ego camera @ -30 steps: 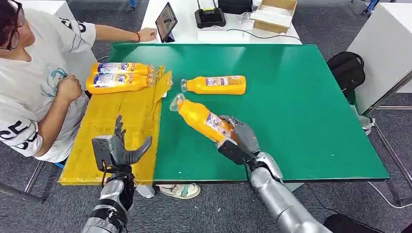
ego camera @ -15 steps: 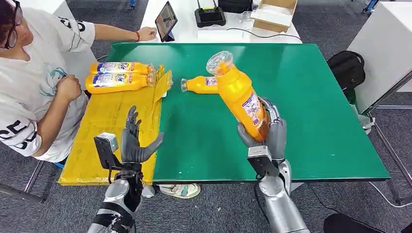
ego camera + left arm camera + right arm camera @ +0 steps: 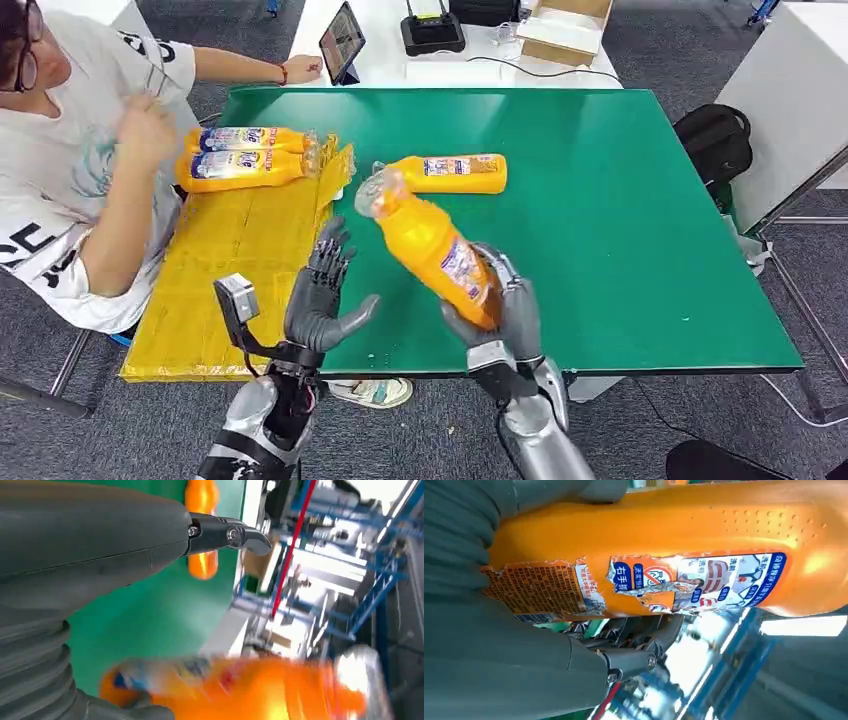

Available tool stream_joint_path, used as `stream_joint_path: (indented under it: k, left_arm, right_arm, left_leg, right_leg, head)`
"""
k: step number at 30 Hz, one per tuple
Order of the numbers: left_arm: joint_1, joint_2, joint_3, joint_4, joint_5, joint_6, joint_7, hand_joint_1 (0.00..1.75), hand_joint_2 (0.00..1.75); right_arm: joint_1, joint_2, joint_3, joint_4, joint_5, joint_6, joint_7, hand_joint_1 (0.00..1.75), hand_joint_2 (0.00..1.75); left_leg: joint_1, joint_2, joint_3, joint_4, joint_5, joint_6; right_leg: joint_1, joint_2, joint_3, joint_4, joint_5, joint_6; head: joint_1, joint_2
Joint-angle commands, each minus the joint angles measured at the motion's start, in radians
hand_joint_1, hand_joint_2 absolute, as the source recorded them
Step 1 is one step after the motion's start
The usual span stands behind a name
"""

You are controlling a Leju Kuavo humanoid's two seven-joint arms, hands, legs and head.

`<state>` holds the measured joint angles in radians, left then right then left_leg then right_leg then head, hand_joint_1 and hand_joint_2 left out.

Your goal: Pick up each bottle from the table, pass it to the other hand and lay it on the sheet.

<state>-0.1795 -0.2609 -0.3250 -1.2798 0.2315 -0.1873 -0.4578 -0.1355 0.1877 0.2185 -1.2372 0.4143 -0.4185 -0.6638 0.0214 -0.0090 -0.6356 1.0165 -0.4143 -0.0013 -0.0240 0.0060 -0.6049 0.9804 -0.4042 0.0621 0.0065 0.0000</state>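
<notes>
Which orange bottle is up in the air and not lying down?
The bottle gripped by the right hand. It is tilted above the green table; one other lies on the table, two on the yellow sheet.

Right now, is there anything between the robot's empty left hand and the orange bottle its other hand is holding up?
No. In the head view, only bare green table shows between the left hand and the held bottle.

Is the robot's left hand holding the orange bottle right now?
No, the left hand is spread open with nothing in it, apart from the bottle, which the right hand grips by its lower end.
</notes>
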Motion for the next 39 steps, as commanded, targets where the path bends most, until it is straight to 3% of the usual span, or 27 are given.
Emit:
stream_joint_path:
  k: [1,14,26,28,29,39]
  left_arm:
    - [-0.026,0.033,-0.063,0.047,0.007,-0.008,0.011,0.00,1.75]
    - [-0.063,0.019,-0.089,0.168,0.014,-0.041,0.034,0.00,1.75]
    - [-0.068,0.016,-0.079,0.184,0.040,-0.062,0.039,0.02,1.75]
    - [-0.066,0.013,-0.073,0.181,0.056,-0.072,0.038,0.73,1.75]
    - [-0.063,0.013,-0.073,0.172,0.065,-0.080,0.037,1.75,1.75]
    - [-0.058,0.012,-0.070,0.154,0.085,-0.096,0.037,1.75,1.75]
  right_arm:
    - [-0.050,0.015,0.126,0.177,0.017,-0.019,-0.034,1.75,1.75]
    - [-0.097,0.059,0.268,0.395,0.075,-0.055,-0.032,1.75,1.75]
    - [-0.114,0.069,0.293,0.448,0.061,-0.036,-0.033,1.75,1.75]
    - [-0.115,0.069,0.295,0.454,0.055,-0.032,-0.034,1.75,1.75]
    - [-0.117,0.068,0.300,0.461,0.057,-0.029,-0.032,1.75,1.75]
    - [-0.120,0.065,0.307,0.472,0.054,-0.019,-0.030,1.75,1.75]
  left_leg:
    - [0.000,0.002,0.006,-0.001,-0.002,0.001]
    - [0.000,0.002,0.005,-0.001,-0.001,0.001]
    - [0.001,0.001,0.005,-0.001,-0.001,0.001]
    - [0.000,0.000,0.001,-0.001,0.000,0.000]
    - [0.001,0.000,0.005,-0.001,-0.001,0.001]
    - [0.000,0.000,0.002,-0.001,-0.001,0.001]
  right_leg:
    - [0.001,0.001,0.005,-0.002,-0.001,-0.003]
    - [0.001,0.001,0.004,-0.002,0.000,-0.003]
    - [0.001,-0.001,0.004,-0.001,-0.001,-0.003]
    - [0.001,-0.001,0.001,-0.001,0.000,-0.002]
    - [0.001,-0.001,0.004,-0.001,-0.001,-0.003]
    - [0.001,-0.001,0.002,-0.001,-0.001,-0.002]
  head:
    - [0.000,0.000]
    - [0.000,0.000]
    - [0.000,0.000]
    - [0.000,0.000]
    - [0.000,0.000]
    - [0.000,0.000]
